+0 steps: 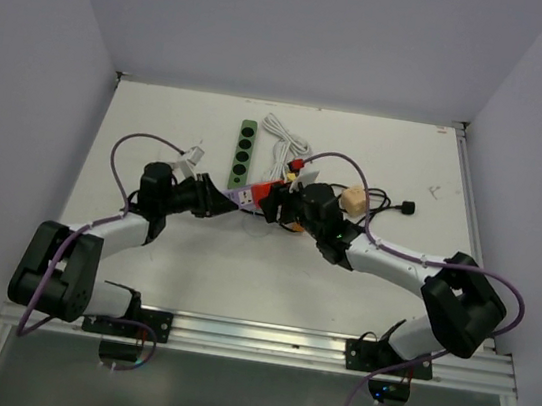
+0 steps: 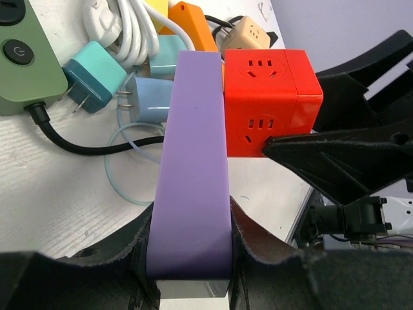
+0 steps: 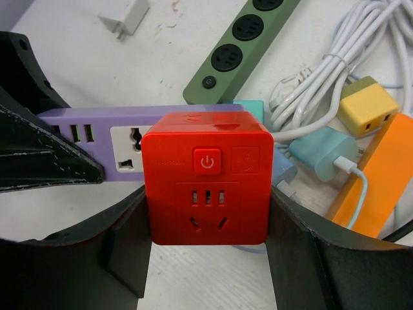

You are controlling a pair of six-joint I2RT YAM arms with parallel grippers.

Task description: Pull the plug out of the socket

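My left gripper [image 2: 190, 226] is shut on one end of a lavender-purple strip [image 2: 193, 161], lifted over the table. A red cube plug [image 3: 206, 177] with a power button sits flush against the strip's side near its far end. My right gripper [image 3: 206, 210] is shut on the cube, one finger on each side. In the top view both grippers meet mid-table, left [image 1: 226, 197], right [image 1: 283, 205]. The dark-green power strip [image 1: 244, 154] lies flat behind them with its round sockets empty; it also shows in the right wrist view [image 3: 239, 51].
A coiled white cable [image 1: 285, 139], teal chargers [image 2: 93, 74], a yellow charger [image 3: 368, 106] and an orange strip [image 3: 374, 174] crowd the table behind the grippers. A beige cube [image 1: 354, 200], a black plug [image 1: 409, 208] and a white charger [image 1: 192, 157] lie nearby.
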